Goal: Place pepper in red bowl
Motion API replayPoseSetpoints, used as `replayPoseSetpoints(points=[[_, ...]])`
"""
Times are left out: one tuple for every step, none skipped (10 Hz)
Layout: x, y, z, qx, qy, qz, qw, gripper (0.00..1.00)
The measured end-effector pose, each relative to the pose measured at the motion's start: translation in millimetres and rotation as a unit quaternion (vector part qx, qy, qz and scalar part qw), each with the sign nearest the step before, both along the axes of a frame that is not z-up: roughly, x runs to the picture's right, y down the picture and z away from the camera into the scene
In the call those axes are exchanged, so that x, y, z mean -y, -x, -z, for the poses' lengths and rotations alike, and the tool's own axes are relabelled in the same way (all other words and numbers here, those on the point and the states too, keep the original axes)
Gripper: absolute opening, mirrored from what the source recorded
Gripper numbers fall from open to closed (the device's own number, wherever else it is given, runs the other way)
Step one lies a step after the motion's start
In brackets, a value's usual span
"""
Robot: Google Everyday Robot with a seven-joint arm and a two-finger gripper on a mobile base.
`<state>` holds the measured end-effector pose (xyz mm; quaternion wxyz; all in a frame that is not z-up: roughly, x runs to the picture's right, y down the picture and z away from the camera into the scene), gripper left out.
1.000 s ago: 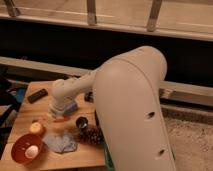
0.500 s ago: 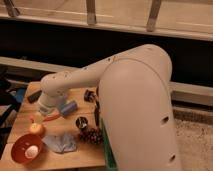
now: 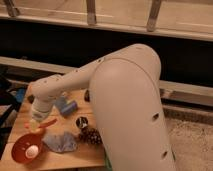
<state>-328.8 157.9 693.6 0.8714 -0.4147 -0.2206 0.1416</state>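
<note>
My gripper [image 3: 37, 121] is at the left side of the wooden table [image 3: 75, 156], at the end of the white arm that reaches left and down. It is shut on the pepper [image 3: 48, 122], a slim red-orange piece that sticks out to the right of the fingers. The red bowl [image 3: 19, 150] sits at the table's front left corner, below and left of the gripper. A small white rounded object [image 3: 32, 152] lies inside it. The pepper is above and slightly right of the bowl's far rim.
A crumpled blue-grey cloth [image 3: 60, 142] lies right of the bowl. A pine cone [image 3: 91, 135] and a small dark round object [image 3: 81, 121] stand mid-table. A blue object [image 3: 65, 106] lies behind the gripper. My bulky white arm housing [image 3: 132, 110] covers the table's right part.
The gripper has moved left and toward the front of the table, and up, to above the red bowl's far rim. The pepper now shows at its fingers.
</note>
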Motion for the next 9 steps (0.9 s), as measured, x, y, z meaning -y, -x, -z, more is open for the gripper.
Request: replayPoseSetpoints(points=[[0.1,-2.2,-1.9,-0.003,0.002,0.000,1.0000,0.00],[-4.2,2.9,-3.5,-0.002,0.008,0.009,0.9999,0.00],[-14.7,10.8,-3.1,0.003,0.014,0.017,0.9998,0.00],[-28.1,15.9,-2.4,0.006,0.022,0.023,0.9995,0.00],[-42.8,23.0,0.7,0.013,0.031,0.028,0.9990,0.00],[-58.7,32.6,6.2,0.021,0.039,0.035,0.9984,0.00],[-71.8,39.0,10.7,0.028,0.047,0.038,0.9978,0.00],[-82.5,43.3,12.7,0.037,0.056,0.037,0.9971,0.06],[-88.9,47.7,14.4,0.044,0.061,0.037,0.9965,0.14]])
